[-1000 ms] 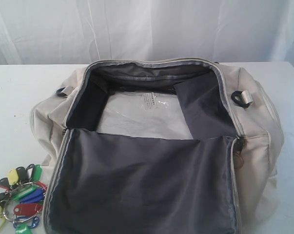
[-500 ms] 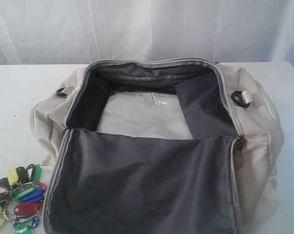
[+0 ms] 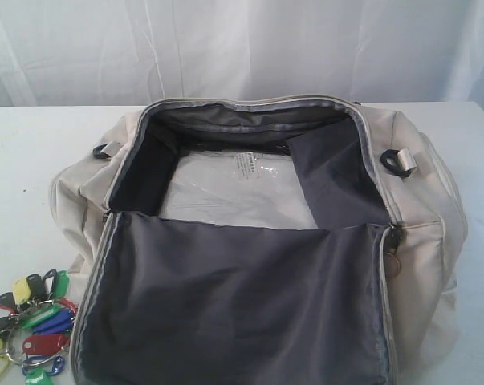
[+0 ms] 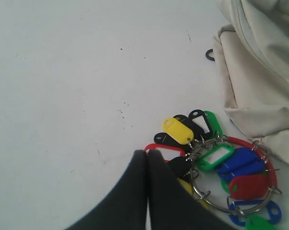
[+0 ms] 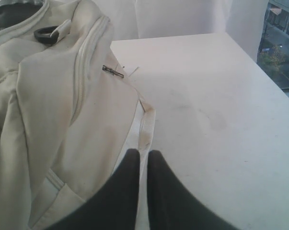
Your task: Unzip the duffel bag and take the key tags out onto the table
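The cream duffel bag (image 3: 422, 233) lies unzipped on the table (image 3: 25, 160), its flap folded toward the camera and its dark grey lining showing. The key tags (image 3: 37, 325) lie in a bunch on the table beside the bag's near left corner. In the left wrist view my left gripper (image 4: 147, 153) is shut and empty, its tips over the edge of the key tags (image 4: 216, 163), next to the bag's side (image 4: 259, 86). My right gripper (image 5: 143, 153) is shut with a slim gap, holding nothing, above a satin strap (image 5: 146, 120) at the bag's end. Neither gripper shows in the exterior view.
A clear packet with a white printed label (image 3: 233, 188) lies inside the bag. A black D-ring (image 3: 398, 163) sits on the bag's right end, a metal zipper pull (image 5: 113, 72) near it. A white curtain (image 3: 242, 48) hangs behind the table. The table's edge (image 5: 259, 67) runs past the right gripper.
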